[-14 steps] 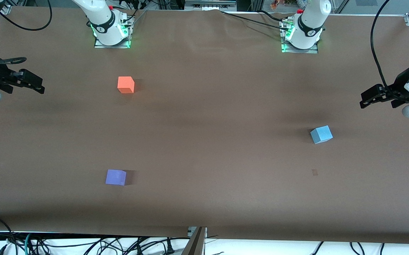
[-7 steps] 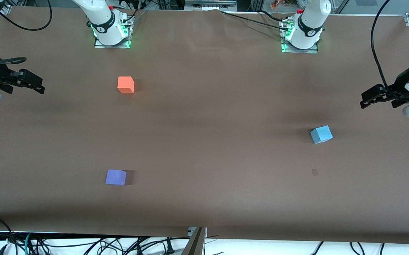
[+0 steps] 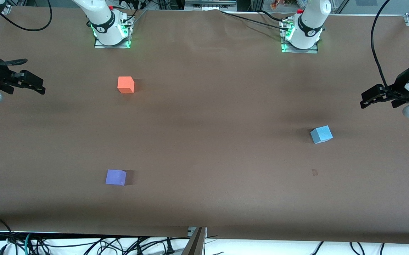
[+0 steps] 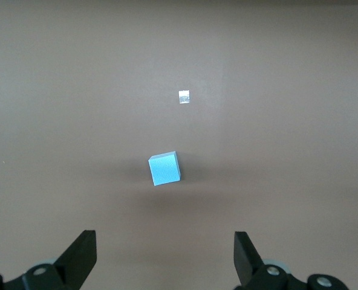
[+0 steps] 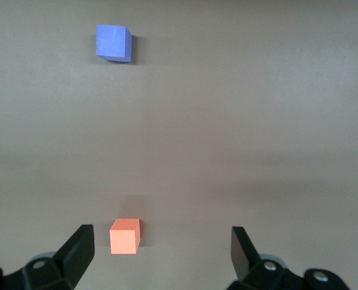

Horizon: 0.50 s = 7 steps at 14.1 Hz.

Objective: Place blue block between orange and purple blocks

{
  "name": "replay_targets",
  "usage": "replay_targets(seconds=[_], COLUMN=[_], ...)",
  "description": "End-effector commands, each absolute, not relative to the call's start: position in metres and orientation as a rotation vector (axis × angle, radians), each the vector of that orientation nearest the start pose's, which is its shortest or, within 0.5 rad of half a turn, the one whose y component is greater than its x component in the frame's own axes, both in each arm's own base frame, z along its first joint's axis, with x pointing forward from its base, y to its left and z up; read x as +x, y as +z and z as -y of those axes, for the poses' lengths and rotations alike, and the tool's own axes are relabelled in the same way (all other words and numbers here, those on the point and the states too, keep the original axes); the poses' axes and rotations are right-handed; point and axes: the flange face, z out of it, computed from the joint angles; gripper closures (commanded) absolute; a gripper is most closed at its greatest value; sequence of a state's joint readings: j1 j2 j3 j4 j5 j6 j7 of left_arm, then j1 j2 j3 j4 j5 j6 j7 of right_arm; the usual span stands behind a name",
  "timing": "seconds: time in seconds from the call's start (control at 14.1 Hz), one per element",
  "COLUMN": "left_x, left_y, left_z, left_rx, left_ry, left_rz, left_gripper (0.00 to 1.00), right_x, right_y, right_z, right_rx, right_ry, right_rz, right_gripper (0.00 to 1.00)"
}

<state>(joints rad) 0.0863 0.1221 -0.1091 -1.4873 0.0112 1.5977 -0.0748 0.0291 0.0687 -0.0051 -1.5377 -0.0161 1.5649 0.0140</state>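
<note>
Resting flat on brown table [image 3: 204,141], sky-blue matte cube [image 3: 321,134], plain-faced.

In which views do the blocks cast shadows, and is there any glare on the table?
Front view: the orange block and purple block cast short shadows toward the left arm's end. Left wrist view: a soft shadow surrounds the blue block, and a small patch glares bright.

Brown table [image 3: 204,117] with cables [image 3: 84,244] along its edge.
</note>
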Motion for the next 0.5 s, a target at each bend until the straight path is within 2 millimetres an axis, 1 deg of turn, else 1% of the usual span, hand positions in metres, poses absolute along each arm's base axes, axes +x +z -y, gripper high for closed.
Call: replay_targets(seconds=[0.0, 0.28, 0.43], left_x=[0.592, 0.593, 0.594], left_y=[0.601, 0.601, 0.588], left_z=[0.008, 0.007, 0.003], left_rx=[-3.158, -3.143, -3.143], left_ry=[0.017, 0.004, 0.052], left_rz=[0.074, 0.066, 0.056], left_gripper=[0.0, 0.0, 0.0], right_x=[0.575, 0.575, 0.575], right_y=[0.605, 0.605, 0.605], right_z=[-0.013, -0.013, -0.013], right_rx=[-3.161, -3.161, -3.161], right_ry=[0.051, 0.05, 0.05], right_rz=[0.039, 0.039, 0.039], right_gripper=[0.0, 0.0, 0.0])
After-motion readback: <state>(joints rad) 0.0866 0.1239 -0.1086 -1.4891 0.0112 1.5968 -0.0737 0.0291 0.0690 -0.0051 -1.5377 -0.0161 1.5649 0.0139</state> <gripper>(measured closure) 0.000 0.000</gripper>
